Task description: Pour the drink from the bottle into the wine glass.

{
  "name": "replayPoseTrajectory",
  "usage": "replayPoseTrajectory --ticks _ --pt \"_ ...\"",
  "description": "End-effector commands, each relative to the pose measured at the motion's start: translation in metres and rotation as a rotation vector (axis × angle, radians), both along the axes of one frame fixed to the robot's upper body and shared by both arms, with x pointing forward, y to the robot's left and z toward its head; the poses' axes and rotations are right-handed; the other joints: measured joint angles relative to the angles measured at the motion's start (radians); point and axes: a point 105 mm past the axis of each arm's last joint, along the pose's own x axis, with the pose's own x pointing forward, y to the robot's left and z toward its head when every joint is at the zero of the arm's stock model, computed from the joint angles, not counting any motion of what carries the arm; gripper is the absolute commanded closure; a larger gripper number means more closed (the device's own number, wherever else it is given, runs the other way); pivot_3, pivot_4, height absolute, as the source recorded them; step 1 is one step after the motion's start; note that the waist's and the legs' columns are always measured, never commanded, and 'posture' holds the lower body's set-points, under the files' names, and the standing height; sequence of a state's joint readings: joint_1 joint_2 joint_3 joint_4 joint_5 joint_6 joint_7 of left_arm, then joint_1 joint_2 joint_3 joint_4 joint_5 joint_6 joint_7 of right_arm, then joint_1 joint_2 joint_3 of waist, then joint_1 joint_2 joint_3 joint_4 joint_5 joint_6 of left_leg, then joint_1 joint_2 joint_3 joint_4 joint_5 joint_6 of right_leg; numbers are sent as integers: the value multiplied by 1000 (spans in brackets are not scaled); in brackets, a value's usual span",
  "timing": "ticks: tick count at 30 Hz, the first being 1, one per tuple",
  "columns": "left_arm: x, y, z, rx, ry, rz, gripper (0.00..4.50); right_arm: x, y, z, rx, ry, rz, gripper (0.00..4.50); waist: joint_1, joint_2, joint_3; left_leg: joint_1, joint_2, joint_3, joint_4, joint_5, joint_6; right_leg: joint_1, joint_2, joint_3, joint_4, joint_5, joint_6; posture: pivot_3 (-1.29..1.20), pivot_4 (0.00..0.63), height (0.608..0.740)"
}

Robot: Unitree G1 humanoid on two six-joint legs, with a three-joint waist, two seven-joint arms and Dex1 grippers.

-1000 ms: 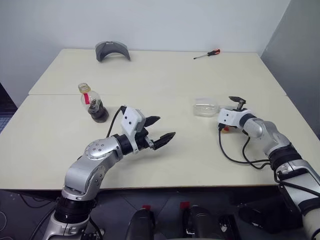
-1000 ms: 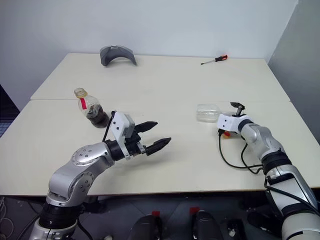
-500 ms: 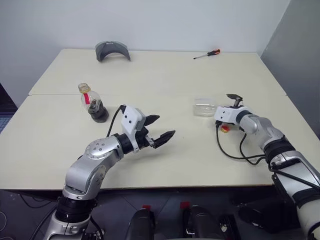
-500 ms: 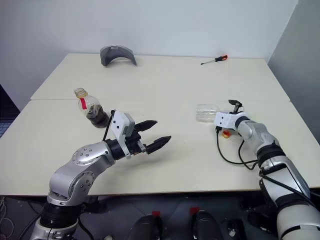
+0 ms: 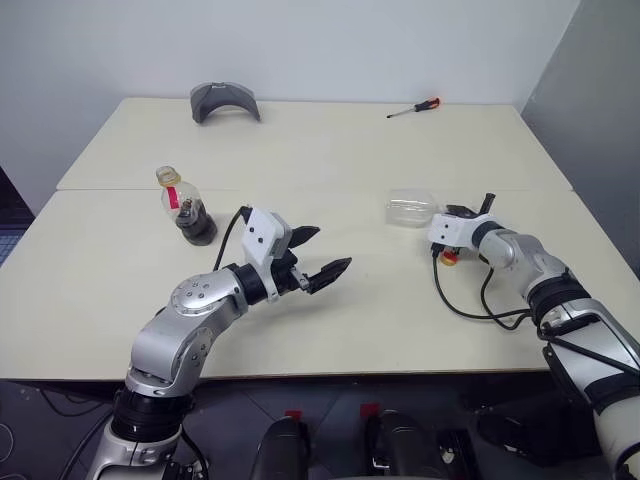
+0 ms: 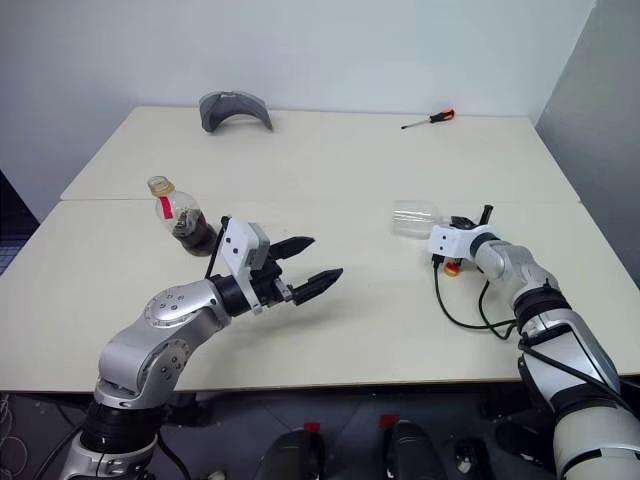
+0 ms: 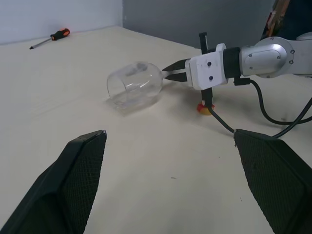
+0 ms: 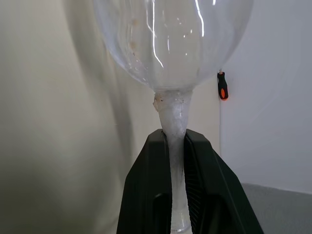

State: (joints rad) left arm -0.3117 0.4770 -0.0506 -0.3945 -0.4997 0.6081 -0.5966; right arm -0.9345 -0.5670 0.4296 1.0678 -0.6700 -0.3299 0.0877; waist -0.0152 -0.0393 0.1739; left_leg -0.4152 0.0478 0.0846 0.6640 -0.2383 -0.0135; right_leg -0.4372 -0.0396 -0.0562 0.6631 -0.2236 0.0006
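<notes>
The wide cream-coloured table (image 5: 330, 150), made of two tops butted together, carries all items. The left gripper (image 5: 318, 262), on a silver arm with two black fingers, hangs above the near middle of the table with its jaws spread wide and nothing between them. The right gripper (image 7: 171, 74), on a white-and-silver wrist toward the table's right side, has its jaws clamped on the stem of the clear stemmed wine glass (image 5: 412, 209); the glass lies on its side with its bowl pointing toward the table's middle and resting on or just above the surface. The small clear plastic bottle (image 5: 185, 207) with a bulbous body, red label strip and open, yellowish neck stands upright on the left part of the table, well apart from the glass; the dark, almost black drink (image 5: 195, 228) sits in its bottom. A grey curved object (image 5: 225, 102) lies near the far edge. A screwdriver with a red-and-black handle (image 5: 414, 108) lies at the far right. A small red-and-yellow object (image 7: 204, 108) lies on the table just below the right gripper's wrist.
</notes>
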Motion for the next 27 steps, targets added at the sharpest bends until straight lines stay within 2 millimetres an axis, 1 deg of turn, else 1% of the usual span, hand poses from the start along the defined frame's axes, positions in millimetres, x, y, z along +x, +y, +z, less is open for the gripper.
replayPoseTrajectory --ticks 1,3,6,7,9,10,11,12,14,15,18,22,25,27 --pt "1 2 12 -17 -43 15 0 7 6 31 16 -109 16 4391 -2 0 0 0 0 0 0 0 0 0 0 0 0 0 0 0 150 740" --pt "0 2 11 -20 -37 17 0 8 17 39 57 -135 45 4391 -3 0 0 0 0 0 0 0 0 0 0 0 0 0 0 0 150 740" --pt "-4 4 8 -40 -15 31 0 8 46 58 176 -184 128 4391 -14 0 0 0 0 0 0 0 0 0 0 0 0 0 0 0 150 740" --pt "-7 5 7 -54 -8 43 0 7 58 66 241 -200 160 4391 -19 0 0 0 1 0 0 0 0 0 0 1 0 0 0 0 150 740" --pt "-16 9 3 -86 19 73 0 4 86 81 432 -204 228 4391 -26 0 0 1 1 0 -1 0 -1 -1 1 3 1 0 0 0 150 740" --pt "-20 11 1 -100 35 84 0 2 96 85 523 -192 244 4391 -28 0 0 2 2 0 -1 1 -2 -1 1 4 1 0 0 0 150 740" --pt "-24 15 0 -113 41 115 0 1 107 87 673 -148 253 4391 -27 1 0 2 4 1 -2 1 -3 -1 1 5 1 0 0 0 150 740" --pt "-27 19 -1 -123 50 142 0 -1 116 86 809 -91 260 4391 -26 1 0 1 5 1 -2 2 -3 -1 1 5 1 0 -1 0 150 740" --pt "-31 26 -4 -113 50 198 0 -2 127 79 999 6 253 4391 -20 1 0 1 9 2 -1 1 -2 -1 2 4 1 2 -4 0 150 740" --pt "-33 30 -5 -109 52 225 0 -3 131 74 1039 44 252 4391 -16 1 0 2 10 2 -1 1 -1 -1 2 3 1 2 -4 0 150 740" --pt "-35 49 -6 -108 48 343 0 -10 151 65 1161 136 289 4391 1 1 0 2 10 0 -1 0 -1 1 2 -2 0 3 -5 0 150 740" --pt "-45 68 -9 -103 46 465 0 -17 175 56 1328 259 313 4391 -1 1 1 1 10 0 1 1 0 0 2 -2 0 5 -6 0 150 740" --pt "-52 77 -7 -105 25 536 0 -20 186 51 1434 318 306 4391 -4 1 1 1 12 0 1 1 0 0 4 -2 0 6 -8 0 150 740" --pt "-56 80 -8 -110 28 571 0 -20 191 47 1470 335 295 4391 -4 1 1 1 13 -1 0 1 0 0 5 -3 0 6 -9 0 150 740"
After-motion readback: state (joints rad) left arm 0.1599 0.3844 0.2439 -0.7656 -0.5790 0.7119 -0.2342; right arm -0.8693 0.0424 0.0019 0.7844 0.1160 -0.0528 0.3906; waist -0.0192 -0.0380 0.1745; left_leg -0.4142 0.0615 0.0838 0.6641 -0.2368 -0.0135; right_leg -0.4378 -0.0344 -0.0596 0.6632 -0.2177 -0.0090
